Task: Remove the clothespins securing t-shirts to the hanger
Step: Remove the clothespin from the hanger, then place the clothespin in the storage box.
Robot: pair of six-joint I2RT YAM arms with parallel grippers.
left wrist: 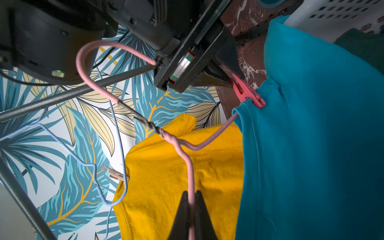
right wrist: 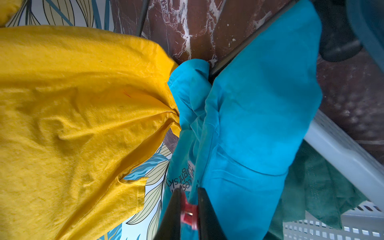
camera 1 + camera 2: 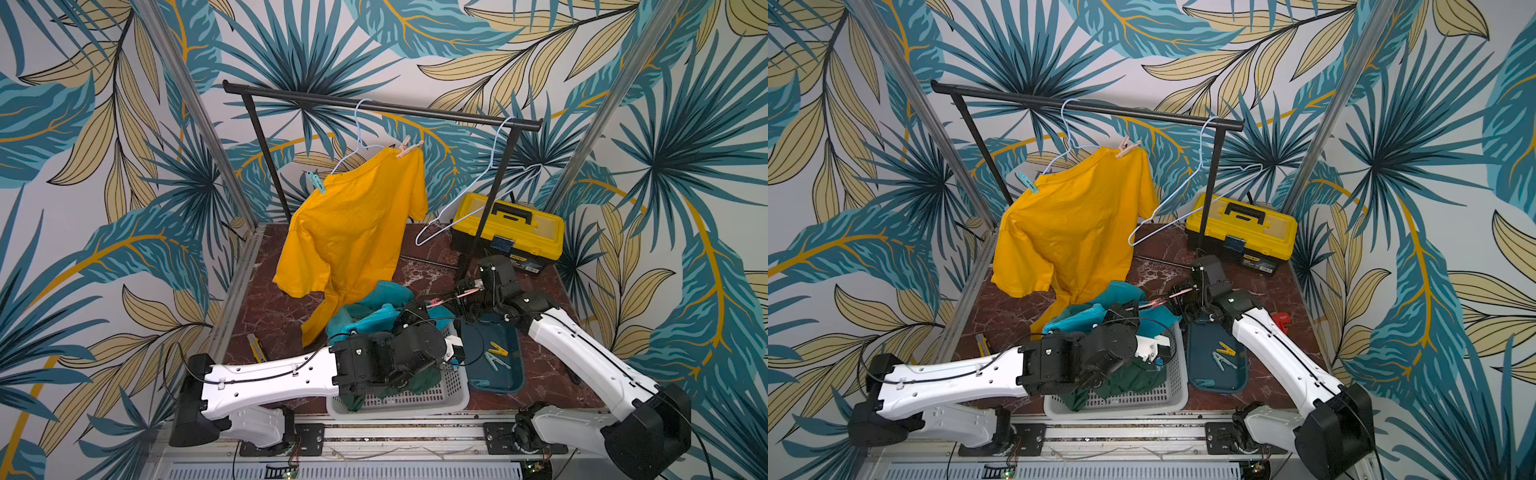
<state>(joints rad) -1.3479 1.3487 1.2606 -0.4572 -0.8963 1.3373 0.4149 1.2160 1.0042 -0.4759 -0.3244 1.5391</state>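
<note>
Nearest the base: white basket [image 3: 415,401] with the dark green t-shirt [image 3: 1133,380] in it. Just beside it is a tray [image 3: 509,374] holding loose clothespins [image 3: 496,353].

Over the basket: left gripper [image 1: 191,197] clamped tight on the pink hanger [image 1: 190,170] wire, holding it up. The turquoise t-shirt [image 2: 259,104] is fixed to that wire by one red clothespin [image 1: 248,93].

Right gripper [image 2: 188,193] is the arm on the pin, fingers nearly closed and pinching its handle end from both sides. The pin's long axis runs in line with the fingers, mouth pointing away from them onto shirt edge and wire.

Judgement: squeeze, then draw straight back along that axis.

Farthest: yellow t-shirt [image 3: 353,224] hanging from the rail [image 3: 374,106], pinned by a tan clothespin [image 3: 409,148] and a teal clothespin [image 3: 316,181].
</note>
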